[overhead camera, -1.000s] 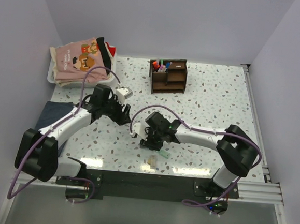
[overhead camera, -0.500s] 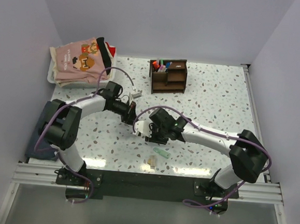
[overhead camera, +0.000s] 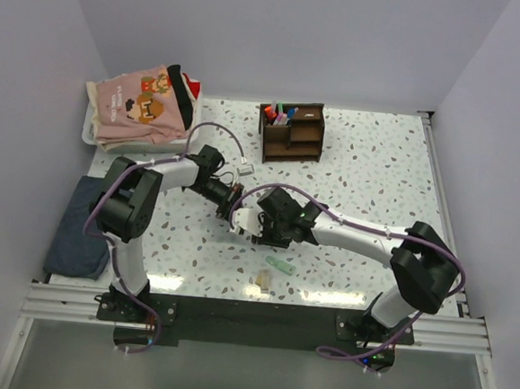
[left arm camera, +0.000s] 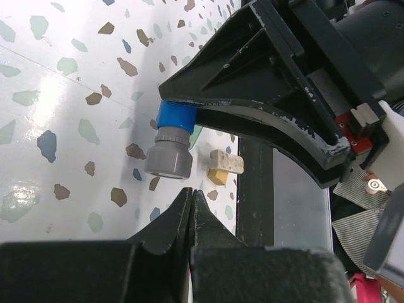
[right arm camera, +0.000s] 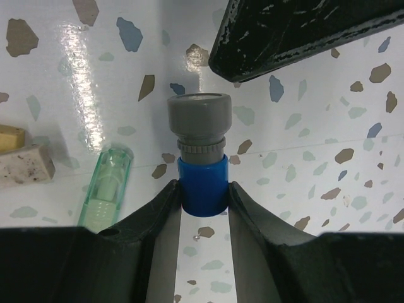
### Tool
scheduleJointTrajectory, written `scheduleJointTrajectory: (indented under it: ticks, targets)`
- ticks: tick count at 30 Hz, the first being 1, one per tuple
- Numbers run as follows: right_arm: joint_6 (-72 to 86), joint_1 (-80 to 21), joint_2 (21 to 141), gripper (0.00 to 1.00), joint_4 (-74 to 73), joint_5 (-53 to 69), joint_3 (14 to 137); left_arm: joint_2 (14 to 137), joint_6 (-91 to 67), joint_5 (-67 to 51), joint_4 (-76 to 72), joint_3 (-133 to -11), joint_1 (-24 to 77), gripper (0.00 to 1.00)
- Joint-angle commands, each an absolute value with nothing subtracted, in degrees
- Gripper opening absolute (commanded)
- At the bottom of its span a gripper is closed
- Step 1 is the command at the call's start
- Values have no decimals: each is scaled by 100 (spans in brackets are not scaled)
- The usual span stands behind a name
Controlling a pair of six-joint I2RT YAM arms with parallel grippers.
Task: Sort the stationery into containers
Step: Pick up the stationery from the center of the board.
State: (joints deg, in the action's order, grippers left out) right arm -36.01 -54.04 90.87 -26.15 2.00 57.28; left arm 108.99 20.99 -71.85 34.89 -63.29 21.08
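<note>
Right gripper [right arm camera: 202, 189] is clamped on a blue and grey pen [right arm camera: 199, 136]. Its two black fingers [right arm camera: 165, 208] press on the blue section from either side, and the grey end sticks out past the tips toward the table [overhead camera: 378, 177]. Whether that grey end touches the speckled surface cannot be told. In the overhead view this gripper [overhead camera: 259, 226] sits near the middle of the table, a little toward the near edge.

The left wrist view shows the same pen [left arm camera: 169, 154], with its blue band tucked under the right gripper's fingers and the grey end below it. Left gripper [left arm camera: 191, 199] has its fingertips pressed together with nothing between them, just beside the pen but apart from it. From above, the left gripper [overhead camera: 231, 201] lies close against the right one, on its far left side.

A mint green marker [right arm camera: 104, 192] lies flat on the table near the held pen, on its near side [overhead camera: 279, 265]. Two short beige pieces [right arm camera: 25, 161] rest on the near side of the marker, close to the near edge [overhead camera: 260, 282].

The dark brown wooden organizer [overhead camera: 293, 134] stands well apart at the far side of the table, and several pens [overhead camera: 278, 115] stand upright in its back left compartment. A white tray [overhead camera: 87, 131] of folded clothes [overhead camera: 141, 104] fills the far left corner. A dark blue cloth [overhead camera: 82, 226] lies along the left edge.
</note>
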Motion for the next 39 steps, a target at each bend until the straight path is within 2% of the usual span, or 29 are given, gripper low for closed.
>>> scheduleJointTrajectory:
  ticks: [1, 18, 32, 37, 39]
  targets:
    - [-3612, -5396, 9202, 21, -2391, 105, 6090, 11056, 2435, -7462, 3823, -6636, 2153, 0]
    - [-3463, -5396, 9097, 21, -2531, 465, 6671, 11522, 1925, -7031, 3489, -6776, 2188, 0]
    - [-3085, -5396, 9272, 21, -2303, 984, 6689, 11751, 1723, -6952, 3296, -6829, 2197, 0]
    - [-2874, -5396, 9378, 19, -2215, 1125, 6653, 11795, 1696, -6935, 3278, -6856, 2197, 0]
    - [-2918, -5405, 9387, 16, -2241, 1090, 6627, 11769, 1714, -6908, 3296, -6864, 2197, 0]
